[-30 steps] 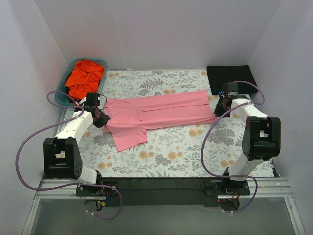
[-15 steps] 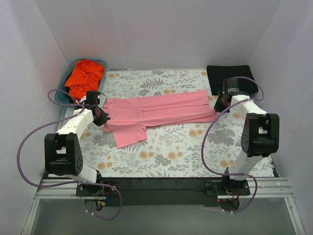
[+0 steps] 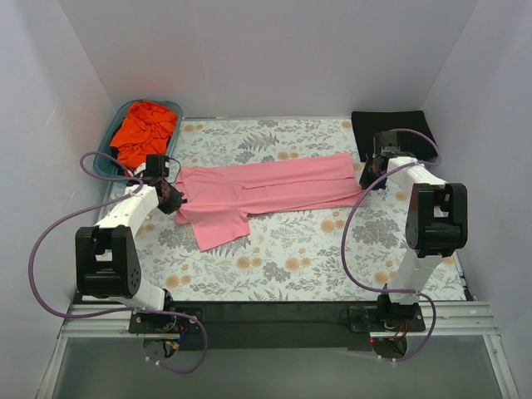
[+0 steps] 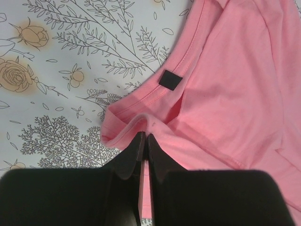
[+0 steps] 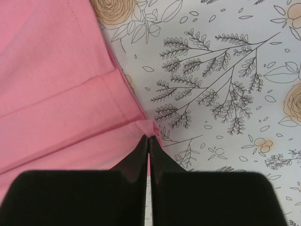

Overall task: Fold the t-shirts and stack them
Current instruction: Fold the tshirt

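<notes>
The pink t-shirt (image 3: pixel 266 187) lies partly folded across the floral table, one sleeve hanging toward the front left. My left gripper (image 3: pixel 175 199) is shut on its collar edge (image 4: pixel 141 125) near a black tag (image 4: pixel 169 79). My right gripper (image 3: pixel 366 179) is shut on its hem corner (image 5: pixel 146 127). The black t-shirt (image 3: pixel 397 130) lies folded at the back right. The orange-red t-shirt (image 3: pixel 143 131) is crumpled in the teal basket (image 3: pixel 107 158) at the back left.
White walls close in the table on three sides. The floral cloth (image 3: pixel 316 249) lies bare in front of the pink shirt. The arm bases stand on a black rail (image 3: pixel 274 314) at the near edge.
My right gripper has moved back and a little left, drawing the hem corner away from the front. My left gripper has shifted slightly back with the collar.
</notes>
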Controlling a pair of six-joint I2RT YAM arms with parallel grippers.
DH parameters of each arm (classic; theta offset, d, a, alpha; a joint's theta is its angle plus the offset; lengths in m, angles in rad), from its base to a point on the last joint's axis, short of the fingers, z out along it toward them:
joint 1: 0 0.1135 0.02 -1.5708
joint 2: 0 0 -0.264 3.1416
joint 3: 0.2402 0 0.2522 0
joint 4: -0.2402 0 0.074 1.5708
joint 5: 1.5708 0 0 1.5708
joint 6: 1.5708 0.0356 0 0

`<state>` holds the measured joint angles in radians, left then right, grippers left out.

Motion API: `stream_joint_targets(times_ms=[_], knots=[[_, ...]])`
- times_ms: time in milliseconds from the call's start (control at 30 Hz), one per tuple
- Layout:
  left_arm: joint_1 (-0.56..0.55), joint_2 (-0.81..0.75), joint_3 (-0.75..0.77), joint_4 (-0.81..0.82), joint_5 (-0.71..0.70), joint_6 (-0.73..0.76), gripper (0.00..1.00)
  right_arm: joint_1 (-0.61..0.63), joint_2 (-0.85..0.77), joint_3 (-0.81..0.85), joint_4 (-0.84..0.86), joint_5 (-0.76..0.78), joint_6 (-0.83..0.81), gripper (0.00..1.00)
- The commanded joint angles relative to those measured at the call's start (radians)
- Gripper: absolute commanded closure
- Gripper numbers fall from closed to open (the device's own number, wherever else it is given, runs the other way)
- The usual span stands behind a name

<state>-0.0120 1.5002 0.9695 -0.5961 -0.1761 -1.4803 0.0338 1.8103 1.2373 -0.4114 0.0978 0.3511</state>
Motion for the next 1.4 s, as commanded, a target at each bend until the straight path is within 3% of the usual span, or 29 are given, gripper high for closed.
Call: stream_joint_targets(times_ms=[0,367,900,1000,1033,1067,1167,1300,1367], knots=[[0.010,-0.015,-0.012,0.015,-0.036,0.005,1.00,0.003,0.017,0.050,0.013,0.010,-0.015,0.99],[0.043,-0.083,-0.003,-0.018,-0.020,-0.014,1.00,0.005,0.020,0.054,0.020,0.016,-0.029,0.99],[0.043,0.026,-0.022,0.050,-0.054,0.015,1.00,0.014,0.101,0.086,0.046,-0.020,-0.054,0.96],[0.041,0.009,-0.012,0.047,-0.043,0.025,0.91,0.015,0.089,0.087,0.046,-0.035,-0.069,0.75],[0.043,-0.001,-0.008,0.048,-0.039,0.037,0.78,0.023,0.075,0.087,0.046,-0.043,-0.072,0.70],[0.043,-0.011,0.000,0.044,-0.037,0.046,0.70,0.028,0.064,0.087,0.048,-0.044,-0.075,0.61],[0.041,-0.060,0.020,0.019,-0.036,0.074,0.44,0.055,0.011,0.080,0.048,-0.040,-0.086,0.48],[0.041,-0.167,0.028,-0.019,-0.034,0.100,0.29,0.110,-0.078,0.053,0.045,-0.017,-0.087,0.42],[0.030,-0.210,0.014,-0.053,-0.026,0.106,0.28,0.164,-0.140,0.022,0.046,-0.024,-0.090,0.41]])
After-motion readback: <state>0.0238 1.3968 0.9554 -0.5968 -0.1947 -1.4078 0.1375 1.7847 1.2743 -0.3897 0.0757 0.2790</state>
